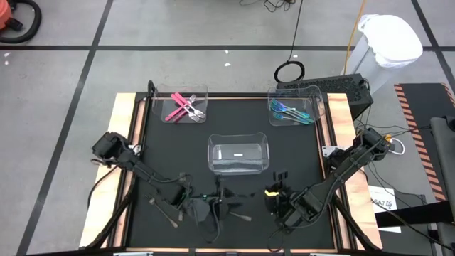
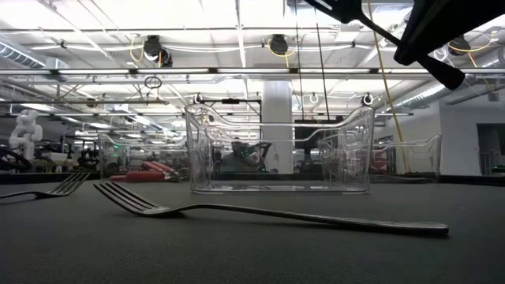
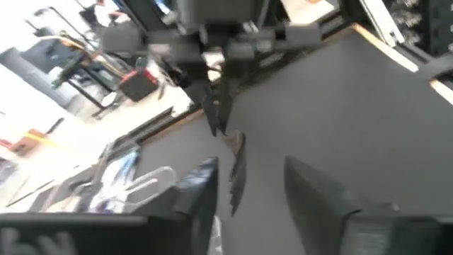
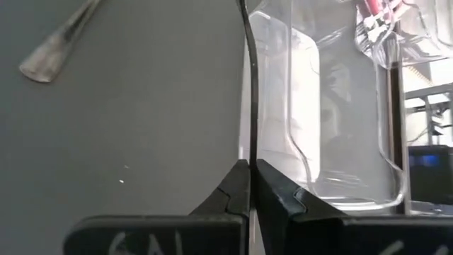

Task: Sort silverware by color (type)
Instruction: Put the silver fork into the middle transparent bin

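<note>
The right gripper is closed on a thin grey utensil, pinched edge-on between the fingertips and running straight out from them, beside the middle bin. The left gripper is open near the table's front edge; a grey piece is seen between its fingers, untouched. Pink pieces are held in the far-left bin, blue-teal ones in the far-right. A grey fork lies on the mat.

The mat between the middle clear bin and the two far bins is open. Near the front edge, both arms and scattered grey forks crowd the way.
</note>
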You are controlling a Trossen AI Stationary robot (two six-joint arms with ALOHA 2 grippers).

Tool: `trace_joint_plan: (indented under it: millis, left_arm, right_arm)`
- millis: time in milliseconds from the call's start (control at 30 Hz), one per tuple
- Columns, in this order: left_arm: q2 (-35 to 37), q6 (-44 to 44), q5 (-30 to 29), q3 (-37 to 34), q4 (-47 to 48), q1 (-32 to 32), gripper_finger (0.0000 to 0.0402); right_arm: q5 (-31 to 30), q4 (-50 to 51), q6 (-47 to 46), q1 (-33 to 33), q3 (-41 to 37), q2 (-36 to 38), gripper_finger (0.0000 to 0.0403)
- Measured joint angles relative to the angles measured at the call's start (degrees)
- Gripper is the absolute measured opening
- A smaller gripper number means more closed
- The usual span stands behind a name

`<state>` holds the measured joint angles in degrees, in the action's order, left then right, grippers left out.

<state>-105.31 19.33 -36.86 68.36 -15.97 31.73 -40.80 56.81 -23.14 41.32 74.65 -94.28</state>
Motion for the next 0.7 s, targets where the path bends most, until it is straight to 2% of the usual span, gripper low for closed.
trace_joint_plan:
  millis: [133,267,367,533,700]
  left_arm:
    - [3.1,0.4,-3.6,0.0,2.1,2.1,0.0219]
    - [8.0,0.6,-8.8,0.0,7.6,4.6,0.0242]
    - [12.2,-0.5,-11.0,-0.3,12.8,6.4,0.0243]
    - [18.4,-1.1,-11.2,-2.7,19.8,8.4,0.0231]
    - [24.3,-0.9,-11.5,-6.8,22.3,8.9,0.0208]
  right_arm:
    - [-1.9,2.6,0.1,-0.4,0.0,0.1,0.0003]
    - [-4.2,3.6,1.0,-1.7,0.0,1.1,0.0003]
    - [-4.6,2.8,3.1,-3.0,0.1,1.9,0.0003]
    - [-6.7,0.7,7.3,-6.0,0.1,2.8,0.0003]
    - [-8.4,-0.3,11.1,-10.4,0.1,2.8,0.0003]
